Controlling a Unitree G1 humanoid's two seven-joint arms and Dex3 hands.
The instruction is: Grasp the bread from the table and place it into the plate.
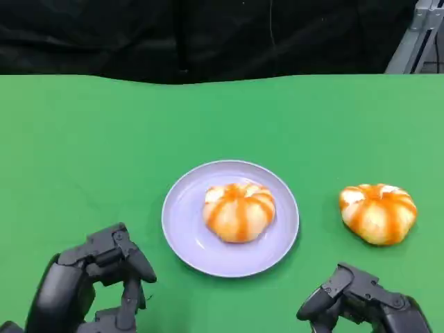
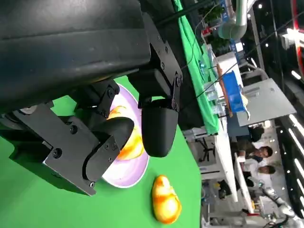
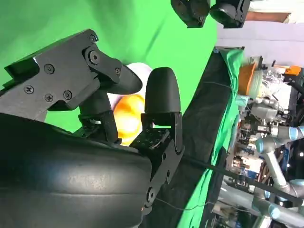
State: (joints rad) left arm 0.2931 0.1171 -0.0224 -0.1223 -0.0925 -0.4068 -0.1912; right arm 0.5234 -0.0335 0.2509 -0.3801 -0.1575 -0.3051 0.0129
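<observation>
A lilac plate sits in the middle of the green table, and one orange-striped bread lies on it. A second, similar bread lies on the cloth to the plate's right. My left hand hovers low at the near left, short of the plate, holding nothing with its fingers nearly closed. My right hand is at the near right, just in front of the second bread, and is also empty. The left wrist view shows the left hand's fingers before the plate, the plated bread and the loose bread. In the right wrist view, a bread shows between the fingers.
The green cloth spreads wide on all sides of the plate. Behind the table's far edge hangs a black backdrop. The left wrist view shows other tables, equipment and people far off beside the workspace.
</observation>
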